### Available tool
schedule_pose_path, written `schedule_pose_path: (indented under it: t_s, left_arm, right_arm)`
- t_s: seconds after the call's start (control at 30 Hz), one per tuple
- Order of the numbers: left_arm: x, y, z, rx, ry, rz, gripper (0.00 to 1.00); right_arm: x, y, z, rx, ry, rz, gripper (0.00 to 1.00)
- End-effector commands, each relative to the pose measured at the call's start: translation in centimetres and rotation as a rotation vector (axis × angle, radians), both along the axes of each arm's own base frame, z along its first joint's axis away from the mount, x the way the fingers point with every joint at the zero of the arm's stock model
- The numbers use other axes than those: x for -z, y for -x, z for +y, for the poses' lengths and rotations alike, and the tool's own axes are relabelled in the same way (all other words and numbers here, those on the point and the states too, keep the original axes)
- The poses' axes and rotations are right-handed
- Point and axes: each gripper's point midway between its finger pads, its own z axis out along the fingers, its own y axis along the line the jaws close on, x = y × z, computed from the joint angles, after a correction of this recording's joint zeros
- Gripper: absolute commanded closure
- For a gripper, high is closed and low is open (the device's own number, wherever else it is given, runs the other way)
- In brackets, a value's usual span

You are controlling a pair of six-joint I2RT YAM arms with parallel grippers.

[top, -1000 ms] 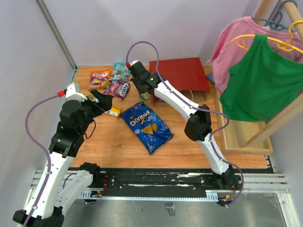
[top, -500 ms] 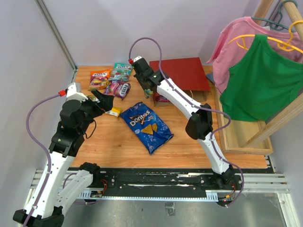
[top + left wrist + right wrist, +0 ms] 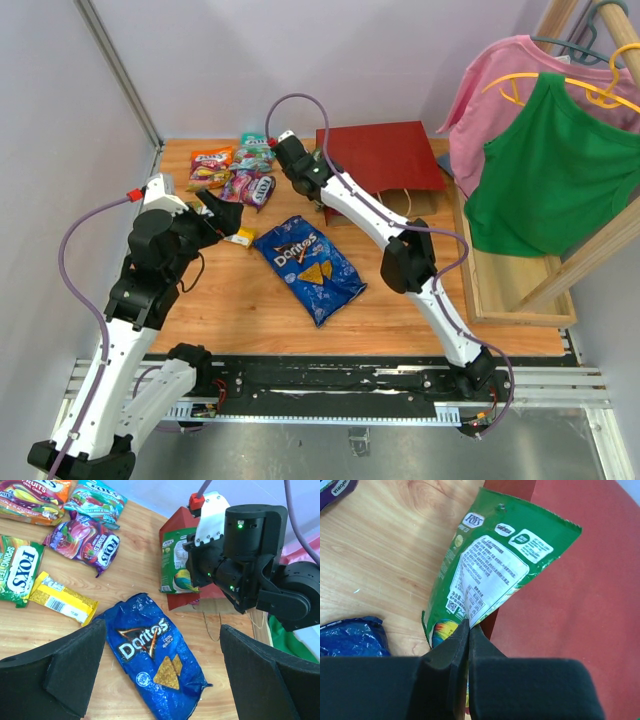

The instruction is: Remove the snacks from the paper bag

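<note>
I'm looking down at a wooden tabletop (image 3: 230, 300) closed in by pale lilac walls (image 3: 350, 60). A wooden rack (image 3: 500, 290) stands along the right side, with two shirts on hangers, one pink (image 3: 490, 90) and one green (image 3: 555, 170).

One dark red paper bag (image 3: 385, 155) lies flat at the upper centre of the top view, its handles toward the arms.

There are five candy packets. Four lie in a cluster at the upper left: one orange (image 3: 211, 162), one teal (image 3: 255, 148), one purple (image 3: 250, 187) and one green Fox's packet (image 3: 17, 575). The fifth, a second green packet (image 3: 485, 575), is pinched at its lower edge by the right gripper (image 3: 468, 630), whose fingers are pressed tight together on it. It hangs at the bag's left edge, half over red paper and half over wood.

One yellow bar wrapper (image 3: 240, 236) lies just left of the single blue Doritos bag (image 3: 308, 268) at the centre.

The left gripper (image 3: 222, 212) is spread fully wide and holds nothing, sitting above the table beside the yellow bar.
</note>
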Motion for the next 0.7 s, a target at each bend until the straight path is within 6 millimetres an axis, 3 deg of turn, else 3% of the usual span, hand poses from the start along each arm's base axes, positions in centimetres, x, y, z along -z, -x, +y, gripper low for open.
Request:
schedule_pose_path:
  t_s: [0.0, 0.13, 0.37, 0.4, 0.47, 0.53, 0.6, 0.67]
  left_arm:
    - [-1.1, -0.1, -0.1, 0.008, 0.004, -0.039, 0.00]
    - [-1.2, 0.0, 0.3, -0.005, -0.003, -0.043, 0.00]
    - [-1.1, 0.1, -0.7, 0.045, 0.017, -0.039, 0.00]
    - [-1.1, 0.1, -0.7, 0.043, 0.016, -0.038, 0.00]
    - [-1.2, 0.2, -0.6, 0.042, 0.015, -0.038, 0.00]
    - [-1.4, 0.4, -0.5, 0.039, 0.011, -0.039, 0.00]
    - [-1.6, 0.6, -0.2, 0.028, 0.007, -0.040, 0.00]
    - [-1.7, 0.7, 0.0, 0.019, 0.004, -0.040, 0.00]
  right_arm:
    - [-1.5, -0.4, 1.4, -0.005, 0.026, -0.084, 0.97]
    - [-0.1, 0.1, 2.5, -0.026, -0.016, -0.047, 0.92]
    - [-0.1, 1.3, 6.5, -0.096, -0.212, 0.016, 0.84]
    - [-0.1, 1.5, 7.0, -0.106, -0.240, 0.026, 0.76]
    - [-0.8, 1.8, 7.8, -0.124, -0.298, 0.037, 0.42]
    - [-2.3, 2.1, 8.5, -0.140, -0.351, 0.032, 0.19]
    - [-4.0, 2.4, 8.6, -0.149, -0.391, 0.013, 0.07]
    - [-6.3, 2.8, 8.4, -0.159, -0.434, -0.007, 0.01]
